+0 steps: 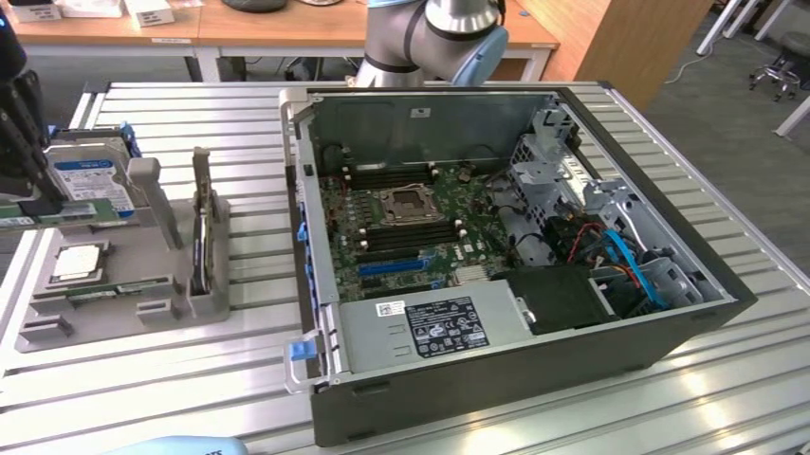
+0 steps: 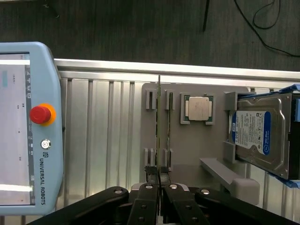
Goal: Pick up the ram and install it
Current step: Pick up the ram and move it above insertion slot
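A: Exterior view. Where is the ram?
B: At the exterior view's left edge. The gripper (image 1: pixel 32 201) hangs over the tray (image 1: pixel 127 327), and the ram (image 1: pixel 28 222), a green strip with a pale label, sits just under its dark fingers. Its long axis runs roughly left to right across this view

A: What is around it?
B: The hard drive (image 1: pixel 89 175) is just beyond it and the processor chip (image 1: pixel 76 263) is nearer. A second green stick (image 1: pixel 120 289) lies in the tray's near slots. The computer case (image 1: pixel 506 379) is well apart to the exterior view's right, and its left wall stands between the tray and the motherboard (image 1: pixel 405 227)

A: Wrist view?
B: The gripper (image 2: pixel 159 176) has its jaws pressed together, pinching the ram (image 2: pixel 159 122) across its thin faces near the middle. The ram is seen edge-on, with its long axis running away from the fingertips. The second stick is just beside it and parallel. The ram is clear of the slots. The teach pendant (image 2: pixel 28 126) lies past the tray, on the side opposite the hard drive
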You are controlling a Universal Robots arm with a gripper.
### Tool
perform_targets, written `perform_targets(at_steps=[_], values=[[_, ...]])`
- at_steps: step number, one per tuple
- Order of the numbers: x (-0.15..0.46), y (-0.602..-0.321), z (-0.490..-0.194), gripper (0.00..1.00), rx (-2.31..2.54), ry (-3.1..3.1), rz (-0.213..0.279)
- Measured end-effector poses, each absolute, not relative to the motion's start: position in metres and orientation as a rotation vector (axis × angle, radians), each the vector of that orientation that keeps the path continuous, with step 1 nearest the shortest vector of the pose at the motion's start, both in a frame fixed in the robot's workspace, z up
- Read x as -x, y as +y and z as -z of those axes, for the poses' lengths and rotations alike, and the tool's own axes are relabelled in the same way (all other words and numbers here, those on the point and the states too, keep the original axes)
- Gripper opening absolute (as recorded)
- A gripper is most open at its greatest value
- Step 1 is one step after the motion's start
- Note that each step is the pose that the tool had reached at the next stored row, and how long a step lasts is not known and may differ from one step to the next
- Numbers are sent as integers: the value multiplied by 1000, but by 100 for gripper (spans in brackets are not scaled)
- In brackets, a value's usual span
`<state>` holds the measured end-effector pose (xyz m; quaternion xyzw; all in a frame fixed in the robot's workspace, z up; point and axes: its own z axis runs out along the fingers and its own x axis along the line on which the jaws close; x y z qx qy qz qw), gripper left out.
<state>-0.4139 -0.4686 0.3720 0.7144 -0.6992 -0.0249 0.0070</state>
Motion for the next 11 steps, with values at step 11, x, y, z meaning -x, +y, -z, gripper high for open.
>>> perform_targets(at_steps=[11], values=[[414,-469,-393,12,-2234,-2187,78]])
